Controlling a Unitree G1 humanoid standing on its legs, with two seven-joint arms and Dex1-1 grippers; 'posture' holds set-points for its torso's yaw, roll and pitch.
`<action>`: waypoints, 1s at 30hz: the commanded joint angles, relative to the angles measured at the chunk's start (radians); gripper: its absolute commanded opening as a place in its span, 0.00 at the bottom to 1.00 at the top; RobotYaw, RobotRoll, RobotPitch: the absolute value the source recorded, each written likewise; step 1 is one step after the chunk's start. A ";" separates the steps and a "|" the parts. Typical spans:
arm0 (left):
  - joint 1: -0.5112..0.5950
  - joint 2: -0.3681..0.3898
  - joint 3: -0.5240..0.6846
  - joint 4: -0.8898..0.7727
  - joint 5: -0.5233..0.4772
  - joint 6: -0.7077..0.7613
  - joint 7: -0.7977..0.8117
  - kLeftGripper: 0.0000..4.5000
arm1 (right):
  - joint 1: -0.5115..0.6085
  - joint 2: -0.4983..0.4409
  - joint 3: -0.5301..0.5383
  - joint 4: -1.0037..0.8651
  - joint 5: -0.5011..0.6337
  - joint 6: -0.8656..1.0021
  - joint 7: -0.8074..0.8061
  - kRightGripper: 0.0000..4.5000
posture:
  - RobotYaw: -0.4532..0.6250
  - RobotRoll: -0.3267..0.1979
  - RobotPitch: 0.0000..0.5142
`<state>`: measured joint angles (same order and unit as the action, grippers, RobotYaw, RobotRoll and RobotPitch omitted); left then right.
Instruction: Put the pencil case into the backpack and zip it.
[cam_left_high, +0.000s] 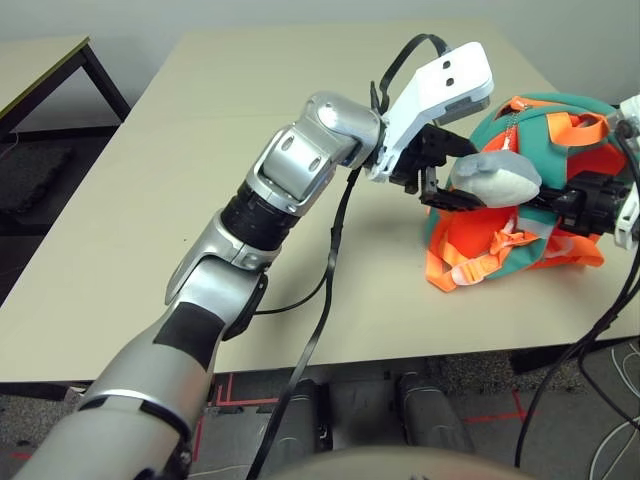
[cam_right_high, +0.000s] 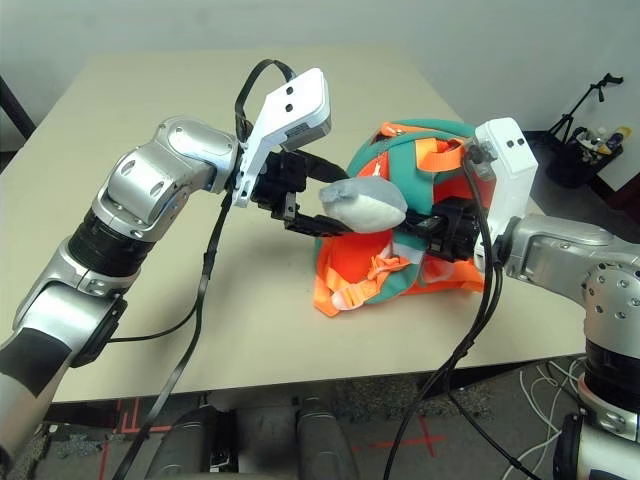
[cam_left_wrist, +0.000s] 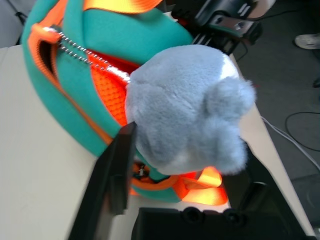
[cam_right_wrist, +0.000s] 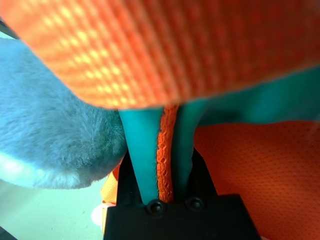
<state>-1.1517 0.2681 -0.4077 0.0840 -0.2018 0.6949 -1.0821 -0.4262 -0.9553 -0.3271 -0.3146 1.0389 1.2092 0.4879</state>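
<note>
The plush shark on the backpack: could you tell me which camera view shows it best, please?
The left wrist view: the plush shark is close, with its bead chain visible. Both eye views show it small against the backpack. The right wrist view catches a large part of it, at the left.

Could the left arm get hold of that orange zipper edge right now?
Probably not directly: the plush shark sits between the left end effector's fingers, covering the way to the zipper trim on the backpack.
</note>
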 joint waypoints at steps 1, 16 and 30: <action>0.011 -0.016 0.009 0.021 0.019 -0.034 0.040 0.70 | 0.002 0.015 0.006 -0.027 0.007 0.012 0.008 0.04 | 0.33 0.62 0.18; -0.088 0.021 0.130 0.093 -0.034 0.005 0.026 0.70 | 0.007 0.031 -0.003 -0.016 -0.021 0.001 0.013 0.04 | 0.33 0.62 0.14; -0.085 -0.016 0.123 0.098 -0.072 0.034 0.021 1.00 | 0.002 0.038 -0.009 -0.019 -0.031 0.005 0.013 0.04 | 0.32 0.62 0.13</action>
<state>-1.2344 0.2538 -0.2619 0.1750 -0.2726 0.7323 -1.0486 -0.4256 -0.9241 -0.3364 -0.3148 1.0060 1.2090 0.4929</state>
